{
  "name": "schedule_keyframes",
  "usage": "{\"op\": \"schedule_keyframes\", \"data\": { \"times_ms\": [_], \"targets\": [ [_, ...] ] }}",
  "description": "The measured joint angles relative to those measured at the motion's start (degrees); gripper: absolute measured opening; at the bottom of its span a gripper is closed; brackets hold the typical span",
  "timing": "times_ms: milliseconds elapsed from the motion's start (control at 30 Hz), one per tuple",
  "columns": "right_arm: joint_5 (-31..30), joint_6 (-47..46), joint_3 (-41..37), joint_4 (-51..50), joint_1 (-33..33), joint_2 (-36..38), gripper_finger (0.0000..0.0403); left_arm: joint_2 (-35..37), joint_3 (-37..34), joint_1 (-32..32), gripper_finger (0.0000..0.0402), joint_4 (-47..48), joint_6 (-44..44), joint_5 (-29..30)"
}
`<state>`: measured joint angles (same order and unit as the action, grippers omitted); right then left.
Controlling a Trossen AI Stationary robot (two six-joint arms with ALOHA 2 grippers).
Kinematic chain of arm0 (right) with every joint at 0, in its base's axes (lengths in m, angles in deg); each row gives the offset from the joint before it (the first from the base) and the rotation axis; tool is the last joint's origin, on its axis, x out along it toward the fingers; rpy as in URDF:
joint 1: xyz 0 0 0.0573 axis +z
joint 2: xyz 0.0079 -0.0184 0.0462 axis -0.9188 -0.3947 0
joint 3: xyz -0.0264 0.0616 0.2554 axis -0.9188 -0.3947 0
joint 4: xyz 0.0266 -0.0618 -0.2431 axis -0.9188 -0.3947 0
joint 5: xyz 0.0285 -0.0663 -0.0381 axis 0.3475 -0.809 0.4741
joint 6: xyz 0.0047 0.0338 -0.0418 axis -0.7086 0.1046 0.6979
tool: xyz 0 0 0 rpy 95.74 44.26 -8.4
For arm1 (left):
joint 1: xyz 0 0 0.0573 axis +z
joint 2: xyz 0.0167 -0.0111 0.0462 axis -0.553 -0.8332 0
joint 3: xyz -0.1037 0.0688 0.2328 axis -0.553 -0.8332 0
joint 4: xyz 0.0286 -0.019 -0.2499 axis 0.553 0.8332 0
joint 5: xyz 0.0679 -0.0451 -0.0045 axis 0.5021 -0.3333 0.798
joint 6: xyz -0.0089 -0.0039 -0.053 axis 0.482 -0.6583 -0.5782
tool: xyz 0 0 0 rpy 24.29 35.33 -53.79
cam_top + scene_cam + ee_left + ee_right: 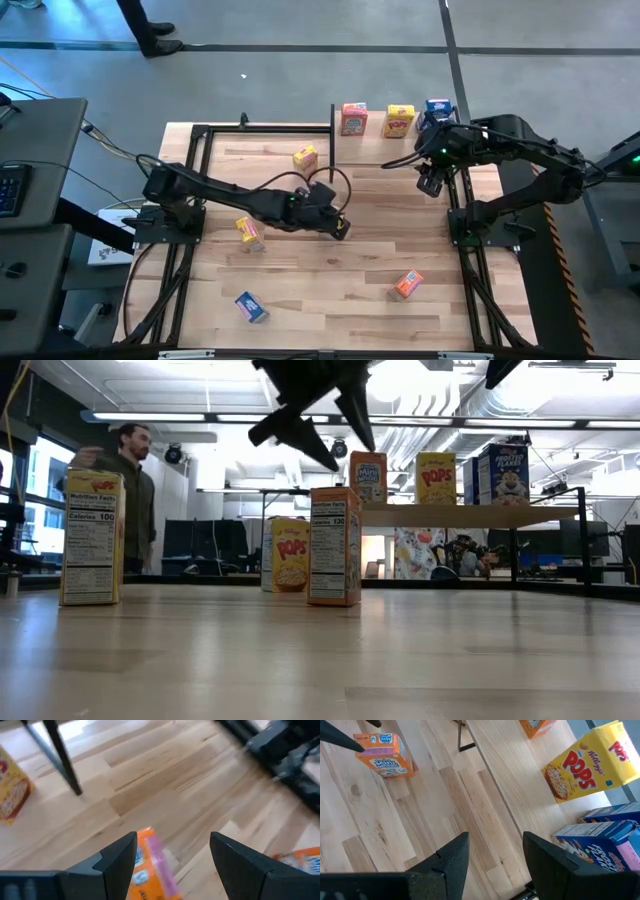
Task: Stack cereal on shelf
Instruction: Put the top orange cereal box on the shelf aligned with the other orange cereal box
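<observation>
Left claw (pixel 340 228) mid-tabletop (pixel 330 290), just in front of shelf (pixel 400 150), fingers spread wide above orange cereal box (pixel 150 865), not gripping. Right claw (pixel 431 184) over shelf's right end, fingers parted, empty. Shelf carries orange box (pixel 353 119), yellow box (pixel 399 122), blue box (pixel 437 111).

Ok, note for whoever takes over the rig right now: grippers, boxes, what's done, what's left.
Left gripper: open, poised over an orange box mid-table, not gripping.
Right gripper: open, empty, beside the shelf.
Done: orange, yellow and blue boxes stand on the shelf.
Left: loose on the table are a yellow box, another box, a blue one and a second orange one.
</observation>
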<state>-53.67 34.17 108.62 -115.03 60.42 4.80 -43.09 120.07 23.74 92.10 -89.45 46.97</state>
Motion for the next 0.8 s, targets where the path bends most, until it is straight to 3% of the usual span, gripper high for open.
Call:
{"op": "schedule_keyframes", "data": {
  "times_ms": [500, 800],
  "targets": [
    [0.0, 0.0, 0.0, 0.0, 0.0, 0.0, 0.0177, -2.2, 0.0, 0.0, 0.0241, 3.1, -3.7, 2.9],
    [0.0, 0.0, 0.0, 0.0, 0.0, 0.0, 0.0177, -2.2, 0.0, -0.3, 0.0241, 4.2, -6.8, 1.7]
  ]
}}
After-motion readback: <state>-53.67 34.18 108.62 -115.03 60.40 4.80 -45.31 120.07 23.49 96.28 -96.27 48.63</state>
